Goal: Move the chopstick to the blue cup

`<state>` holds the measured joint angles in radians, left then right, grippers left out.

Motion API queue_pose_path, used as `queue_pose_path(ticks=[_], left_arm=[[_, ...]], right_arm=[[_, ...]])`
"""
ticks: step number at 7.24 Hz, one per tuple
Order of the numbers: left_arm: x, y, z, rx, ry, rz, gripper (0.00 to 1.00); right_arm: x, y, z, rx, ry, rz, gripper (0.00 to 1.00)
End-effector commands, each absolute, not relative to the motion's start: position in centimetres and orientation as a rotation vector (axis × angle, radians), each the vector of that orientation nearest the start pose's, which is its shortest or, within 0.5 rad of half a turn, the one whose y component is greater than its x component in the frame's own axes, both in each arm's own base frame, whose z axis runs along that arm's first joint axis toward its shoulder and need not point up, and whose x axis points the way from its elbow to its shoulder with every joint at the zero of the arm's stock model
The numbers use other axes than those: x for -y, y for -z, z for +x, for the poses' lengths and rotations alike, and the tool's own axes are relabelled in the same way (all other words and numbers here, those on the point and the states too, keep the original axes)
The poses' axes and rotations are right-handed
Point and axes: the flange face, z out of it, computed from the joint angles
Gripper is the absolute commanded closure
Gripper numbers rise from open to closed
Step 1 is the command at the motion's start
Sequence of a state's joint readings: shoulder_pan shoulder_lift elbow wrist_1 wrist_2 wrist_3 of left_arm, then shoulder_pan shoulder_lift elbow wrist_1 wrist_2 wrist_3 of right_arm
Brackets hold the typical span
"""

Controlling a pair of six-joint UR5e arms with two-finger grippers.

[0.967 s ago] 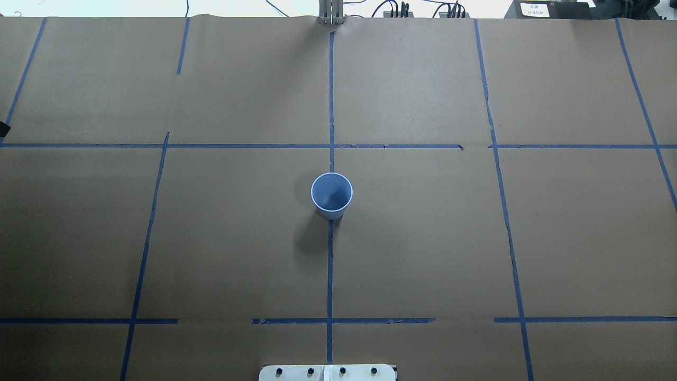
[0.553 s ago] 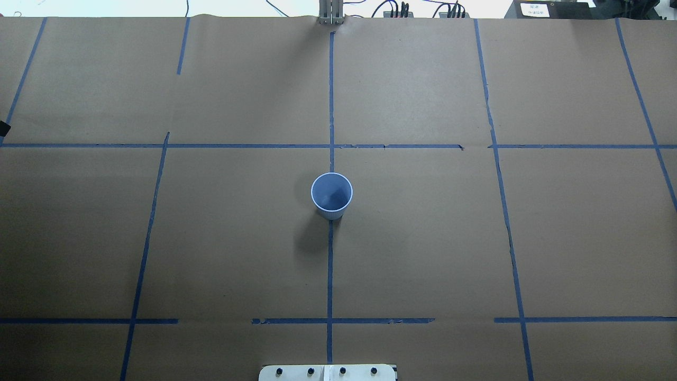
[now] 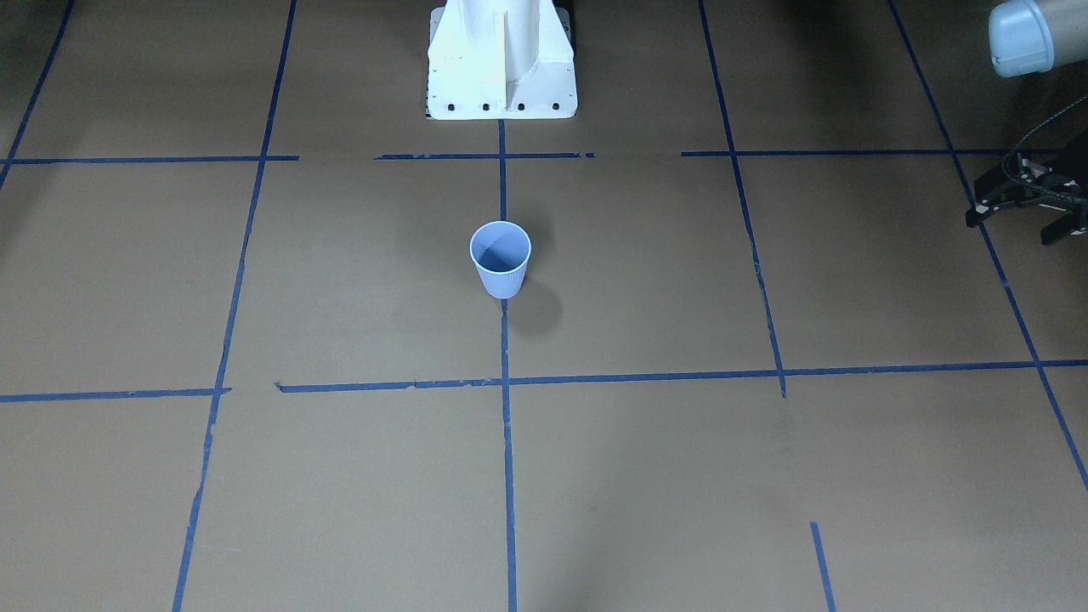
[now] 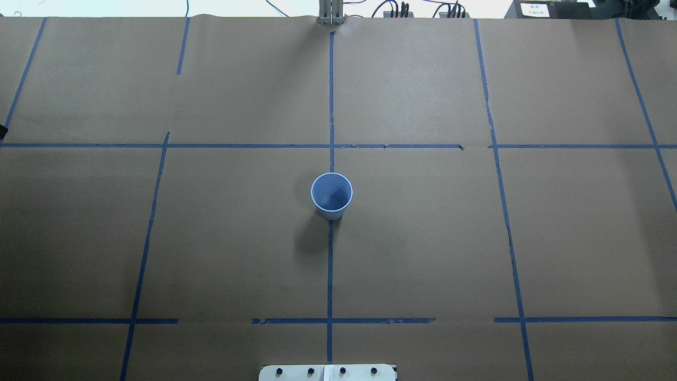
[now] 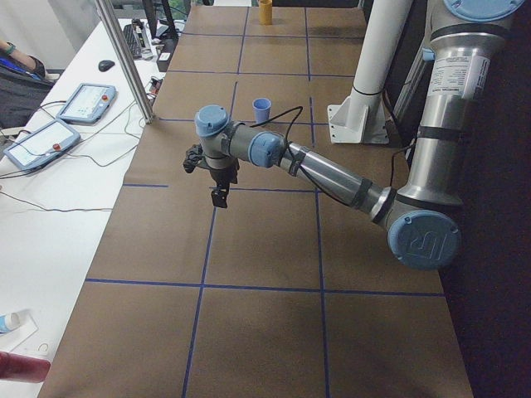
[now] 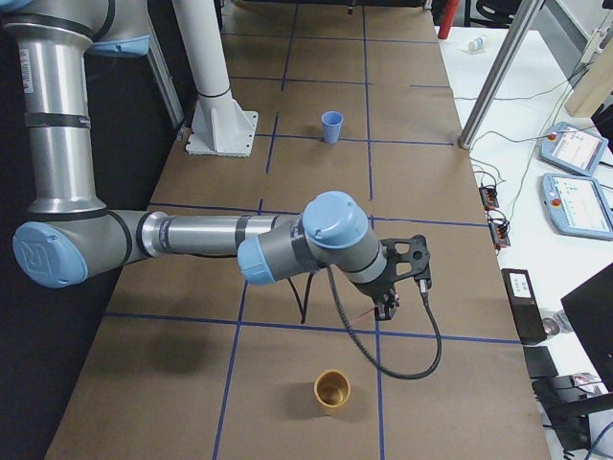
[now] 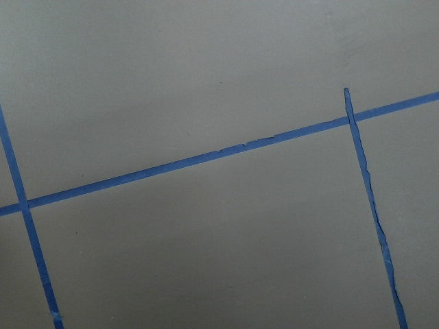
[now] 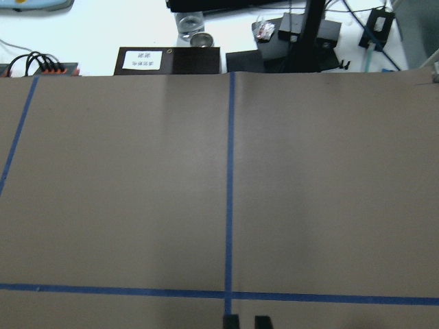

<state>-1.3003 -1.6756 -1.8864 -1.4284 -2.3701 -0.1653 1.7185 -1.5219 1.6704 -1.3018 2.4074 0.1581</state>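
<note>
The blue cup (image 4: 331,194) (image 3: 500,259) stands upright in the middle of the table, small and far in both side views (image 5: 261,109) (image 6: 331,126). Nothing shows inside it. My right gripper (image 6: 391,305) (image 8: 246,322) hovers over the table's right end, far from the cup, fingertips close together. A thin pale pink stick, the chopstick (image 6: 369,310), shows faintly at those tips. My left gripper (image 3: 1022,223) (image 5: 217,189) hangs open above the table's left end with nothing in it.
An orange cup (image 6: 333,390) (image 5: 265,11) stands near my right gripper at the right end. The white robot base (image 3: 501,85) sits at the table's near edge. Teach pendants (image 5: 50,137) lie on a white side table beyond the brown paper.
The dark tip of my left gripper at the overhead view's left edge has slid further out of frame. The blue cup has not moved.
</note>
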Motion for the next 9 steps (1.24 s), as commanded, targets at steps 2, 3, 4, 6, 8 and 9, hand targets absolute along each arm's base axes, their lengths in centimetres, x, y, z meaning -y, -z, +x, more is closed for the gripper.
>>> queue_pose_path(ticks=[2, 3, 4, 6, 8, 9], left_arm=[[50.0, -49.5, 6.3, -0.824, -0.161, 0.046, 0.00], [49.9, -49.6, 6.2, -0.822, -0.159, 0.045, 0.00], [50.1, -50.1, 4.3, -0.814, -0.149, 0.063, 0.00], [50.3, -53.8, -0.4, -0.797, -0.198, 0.094, 0.00], [50.9, -57.3, -2.2, -0.796, -0.240, 0.083, 0.00], [51.1, -57.1, -2.1, -0.799, -0.231, 0.080, 0.00]], right_arm=[[57.3, -47.5, 0.4, 0.886, 0.113, 0.279, 1.00], [58.7, -41.8, -3.2, 0.916, 0.055, 0.202, 1.00], [58.1, -37.5, -7.3, 0.938, 0.019, 0.163, 1.00], [57.8, -29.4, -14.5, 1.000, -0.071, 0.104, 1.00], [55.8, -23.2, -21.1, 1.023, -0.144, 0.069, 1.00], [55.0, -20.3, -24.0, 1.037, -0.177, 0.053, 1.00]])
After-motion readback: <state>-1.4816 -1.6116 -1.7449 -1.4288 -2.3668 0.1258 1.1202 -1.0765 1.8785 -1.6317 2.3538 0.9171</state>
